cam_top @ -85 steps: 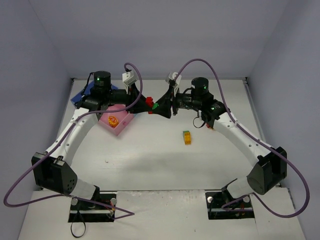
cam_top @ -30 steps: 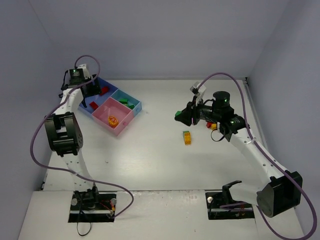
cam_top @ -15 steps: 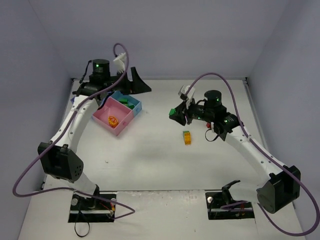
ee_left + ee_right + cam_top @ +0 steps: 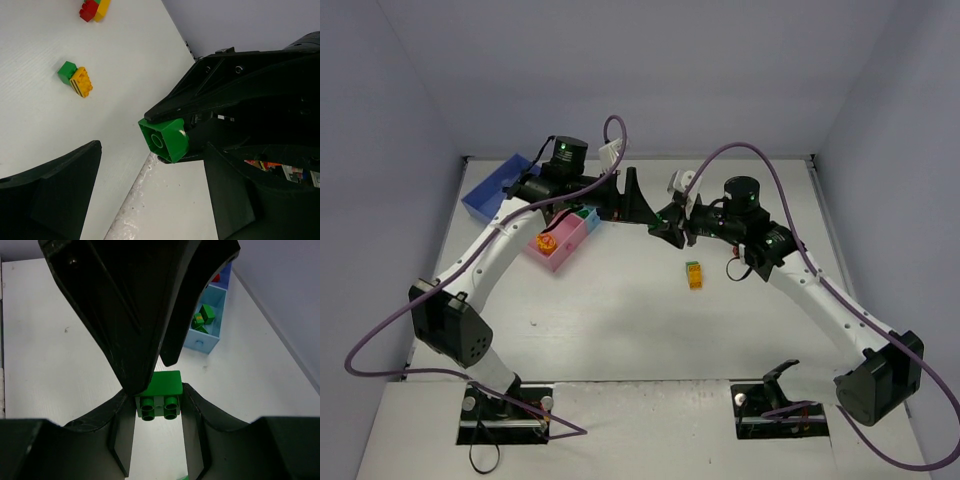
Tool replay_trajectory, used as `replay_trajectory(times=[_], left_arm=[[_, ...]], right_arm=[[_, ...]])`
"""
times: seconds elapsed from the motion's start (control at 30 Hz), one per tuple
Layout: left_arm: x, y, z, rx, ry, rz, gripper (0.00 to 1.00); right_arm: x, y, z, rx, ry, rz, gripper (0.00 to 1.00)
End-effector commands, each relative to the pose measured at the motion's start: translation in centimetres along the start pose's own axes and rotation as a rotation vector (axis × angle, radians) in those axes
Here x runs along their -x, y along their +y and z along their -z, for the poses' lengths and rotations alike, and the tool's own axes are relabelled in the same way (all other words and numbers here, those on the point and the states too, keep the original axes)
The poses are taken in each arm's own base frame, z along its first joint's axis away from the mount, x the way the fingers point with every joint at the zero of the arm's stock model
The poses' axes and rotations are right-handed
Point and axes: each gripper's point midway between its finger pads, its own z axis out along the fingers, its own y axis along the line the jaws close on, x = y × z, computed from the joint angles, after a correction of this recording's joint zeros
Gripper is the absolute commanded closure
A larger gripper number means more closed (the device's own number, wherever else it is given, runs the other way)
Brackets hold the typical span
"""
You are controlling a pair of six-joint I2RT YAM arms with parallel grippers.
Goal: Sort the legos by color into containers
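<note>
Grips a green brick (image 4: 159,390) in the narrow jaws of the right gripper (image 4: 663,222), aloft over the far middle of the tabletop (image 4: 620,320), well apart from the tray (image 4: 492,188) near the far left corner. Faces it with the left gripper (image 4: 636,197), jaws spread wide, tips just beside it. Risks dropping the brick if released before the left jaws close, or knocking it askew with crowded fingertips.

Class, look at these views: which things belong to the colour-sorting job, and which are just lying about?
Job: green lego in right gripper; open left gripper; yellow-green lego; red-yellow lego stack; tray.
Lying about: purple cables; table.
</note>
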Motion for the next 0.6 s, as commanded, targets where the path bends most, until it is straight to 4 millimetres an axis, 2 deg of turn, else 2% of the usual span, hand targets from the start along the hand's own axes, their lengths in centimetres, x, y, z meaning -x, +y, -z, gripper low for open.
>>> replay_trajectory(times=[0.0,0.17,0.33,0.57], left_arm=[[0.3,-1.8,0.5,-0.02,-0.023,-0.076,0.24],[-0.4,-1.9,0.1,-0.023,0.003,-0.07,0.26],[-1.0,-1.8,-1.0,-0.048,0.023,-0.036,0.33],[-0.1,-1.4,-1.5,-0.035,-0.017,-0.022,0.33]], right_arm=[[4.1,0.0,-0.1,0.013,-0.11,0.102,0.93],[3.9,0.4,0.0,0.021,-0.11,0.098,0.93],[4.2,0.6,0.1,0.026,-0.121,0.106,0.93],[4.2,0.7,0.0,0.031,-0.126,0.102,0.92]])
